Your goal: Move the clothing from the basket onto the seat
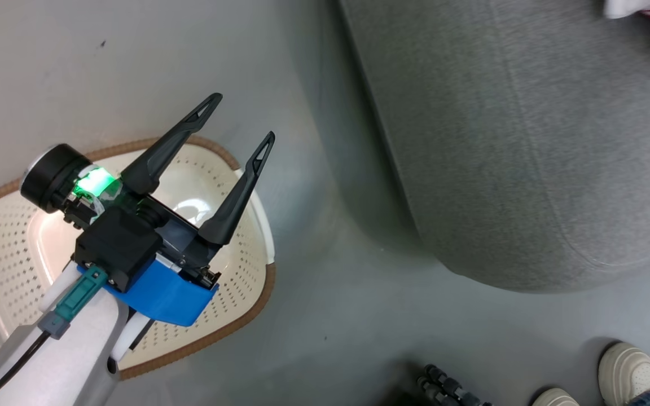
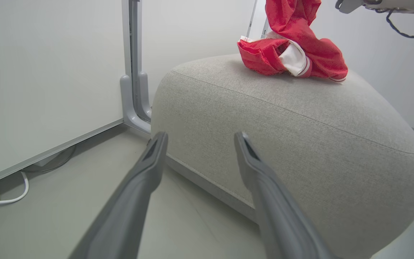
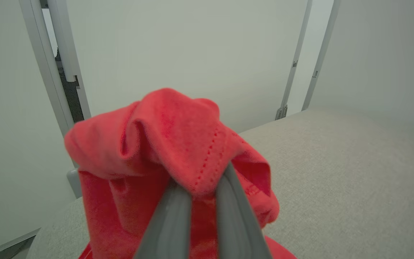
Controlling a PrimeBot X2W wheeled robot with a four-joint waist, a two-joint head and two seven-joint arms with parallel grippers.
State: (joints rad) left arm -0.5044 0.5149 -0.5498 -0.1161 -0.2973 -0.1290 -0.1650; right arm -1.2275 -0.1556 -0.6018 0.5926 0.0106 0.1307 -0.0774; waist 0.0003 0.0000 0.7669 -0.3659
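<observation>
A: Where's the clothing (image 3: 164, 144)?
B: Pinched in the closed right tool (image 3: 201, 180), hanging over the seat's (image 1: 528, 141) far right, ready to drop there.
A: And the left tool (image 1: 242, 116)?
B: Spread wide, holding nothing, above the basket (image 1: 14, 237), probably just keeping clear.

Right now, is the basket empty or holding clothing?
Empty where visible: the basket shows bare cream bottom and walls; the left gripper and arm hide part of it.
</observation>
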